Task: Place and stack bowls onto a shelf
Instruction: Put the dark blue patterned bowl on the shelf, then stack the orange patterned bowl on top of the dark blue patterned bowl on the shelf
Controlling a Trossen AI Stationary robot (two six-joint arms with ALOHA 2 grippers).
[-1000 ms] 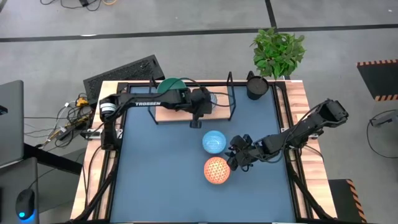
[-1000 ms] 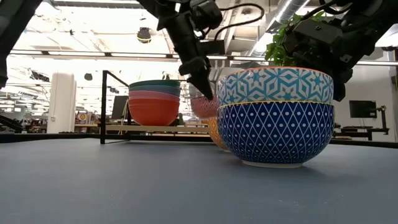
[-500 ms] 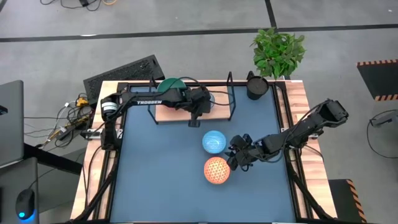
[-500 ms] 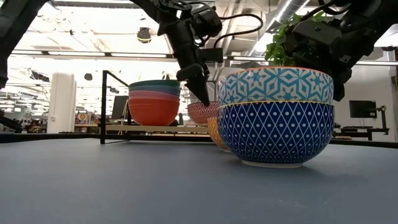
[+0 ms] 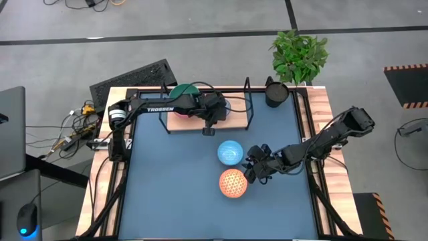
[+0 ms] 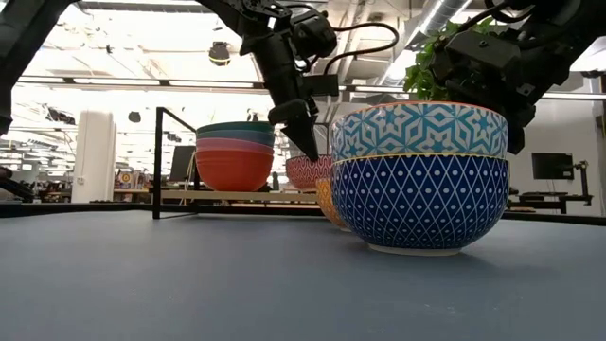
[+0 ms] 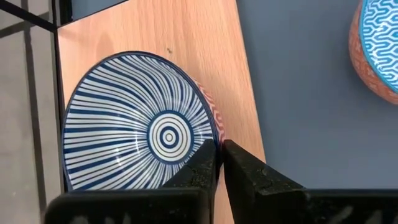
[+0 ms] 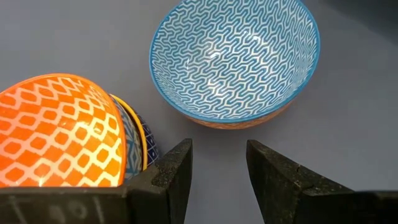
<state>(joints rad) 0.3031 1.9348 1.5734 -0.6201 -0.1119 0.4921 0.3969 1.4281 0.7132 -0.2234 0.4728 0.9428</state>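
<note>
Left gripper (image 7: 217,163) pinched nearly shut on the rim of the striped bowl (image 7: 140,121), now sitting on the shelf (image 7: 205,37) beside the stacked bowls (image 6: 235,156); probably about to let go. Right gripper (image 8: 219,167) open and empty, hovering between the orange bowl (image 8: 59,130) and blue-lined bowl (image 8: 235,59) on the table (image 5: 174,187), likely lining up next pick.

Open blue tabletop (image 5: 174,181) is lying clear across the left and front. On the shelf (image 5: 175,123), the stacked bowls (image 5: 184,95) and the striped bowl (image 7: 140,124) are filling the board. The blue-lined bowl (image 5: 230,152) and orange-lined bowl (image 5: 233,182) are blocking the centre-right, leaving a narrow gap between them.
</note>
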